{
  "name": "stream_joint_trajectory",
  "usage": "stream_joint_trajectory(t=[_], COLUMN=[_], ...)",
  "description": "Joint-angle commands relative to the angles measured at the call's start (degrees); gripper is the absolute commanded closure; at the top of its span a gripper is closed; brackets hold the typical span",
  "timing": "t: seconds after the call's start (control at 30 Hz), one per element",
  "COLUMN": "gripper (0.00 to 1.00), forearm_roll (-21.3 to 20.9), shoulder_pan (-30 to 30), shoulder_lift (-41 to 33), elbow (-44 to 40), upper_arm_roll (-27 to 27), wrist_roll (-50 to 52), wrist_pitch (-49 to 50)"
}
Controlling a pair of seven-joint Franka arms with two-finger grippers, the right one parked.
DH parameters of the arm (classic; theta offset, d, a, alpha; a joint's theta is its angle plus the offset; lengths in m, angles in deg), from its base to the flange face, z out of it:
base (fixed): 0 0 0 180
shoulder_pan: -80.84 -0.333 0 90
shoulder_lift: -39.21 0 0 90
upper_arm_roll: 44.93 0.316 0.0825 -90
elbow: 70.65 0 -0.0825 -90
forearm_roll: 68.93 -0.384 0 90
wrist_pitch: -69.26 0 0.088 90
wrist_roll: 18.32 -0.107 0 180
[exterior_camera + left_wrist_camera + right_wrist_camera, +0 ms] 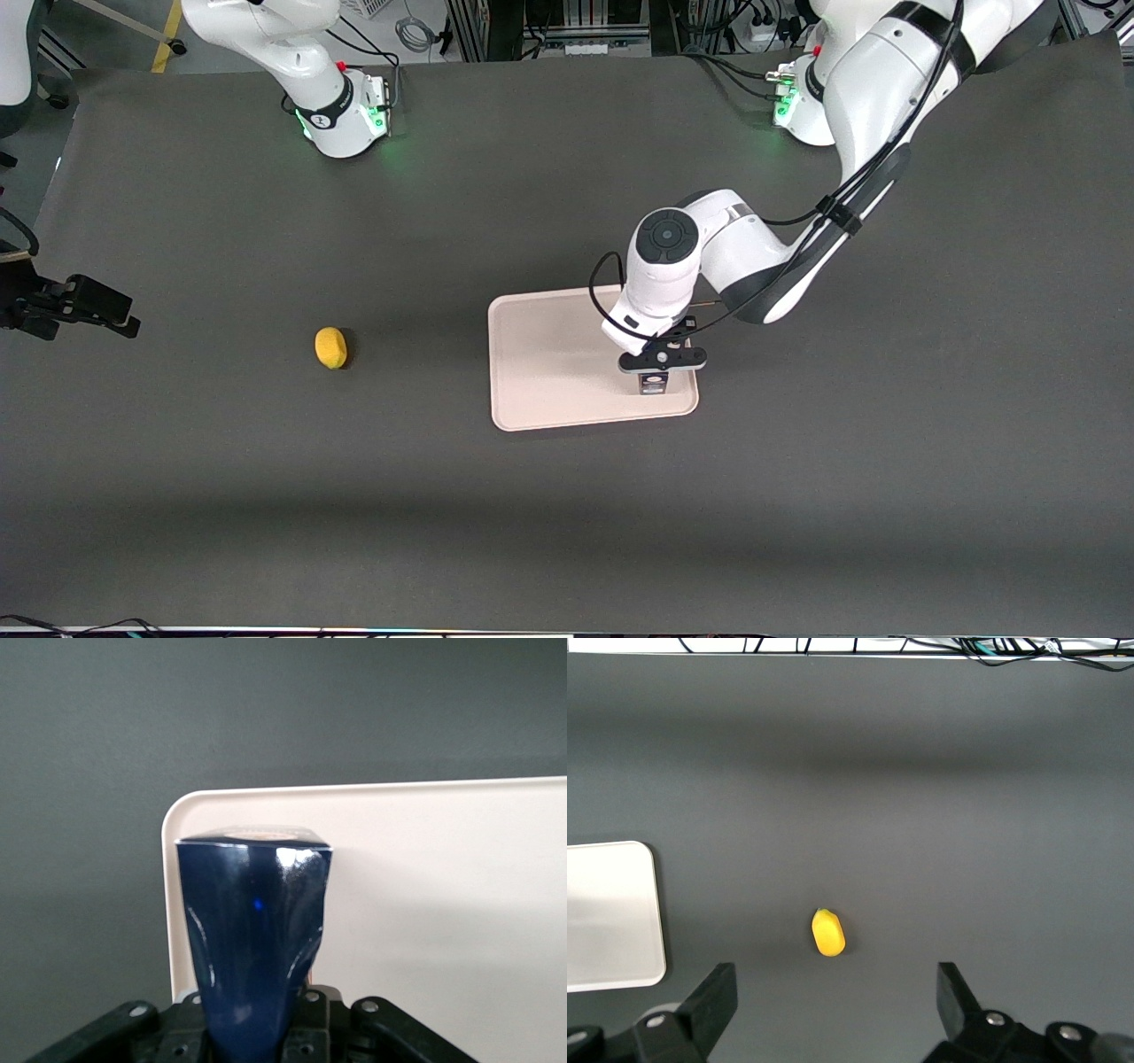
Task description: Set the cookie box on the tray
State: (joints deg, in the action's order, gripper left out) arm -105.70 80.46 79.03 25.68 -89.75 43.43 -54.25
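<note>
The cookie box (653, 384) is a dark navy carton standing on end over the pale pink tray (549, 372), at the tray's corner nearest the front camera on the working arm's side. My gripper (661, 361) is right above it, shut on the box. In the left wrist view the cookie box (252, 939) is pinched and dented at the waist where it is held, and its lower end sits just inside the tray's rounded corner (190, 811). I cannot tell whether the box touches the tray floor.
A small yellow rounded lump (330, 346) lies on the dark table mat toward the parked arm's end, well apart from the tray. It also shows in the right wrist view as the yellow lump (827, 933), with the tray's edge (651, 912) beside it.
</note>
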Motion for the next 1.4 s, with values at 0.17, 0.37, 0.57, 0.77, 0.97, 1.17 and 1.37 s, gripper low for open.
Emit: stream_joint_trajectory(t=[0.17, 0.37, 0.57, 0.77, 0.97, 1.17, 1.37], gripper=[0.77, 0.77, 0.73, 0.38, 0.0, 0.0, 0.0], forearm_roll=[-1.46, -2.25, -3.4, -3.57, -3.57, -3.57, -3.49], shoulder_pan=[0.02, 0.11, 0.2, 0.11, 0.02, 0.02, 0.11], shoulder_lift=[1.31, 1.75, 2.01, 2.37, 2.37, 2.37, 2.37], elbow=[0.7, 1.84, 2.11, 2.02, 2.02, 2.02, 2.02], upper_arm_roll=[0.17, 1.05, 1.49, 1.4, 1.49, 1.49, 1.4], wrist_roll=[4.52, 4.61, 4.87, 4.87, 4.87, 4.87, 4.96], wrist_pitch=[-1.73, -4.02, -4.2, -4.2, -4.2, -4.2, -4.11])
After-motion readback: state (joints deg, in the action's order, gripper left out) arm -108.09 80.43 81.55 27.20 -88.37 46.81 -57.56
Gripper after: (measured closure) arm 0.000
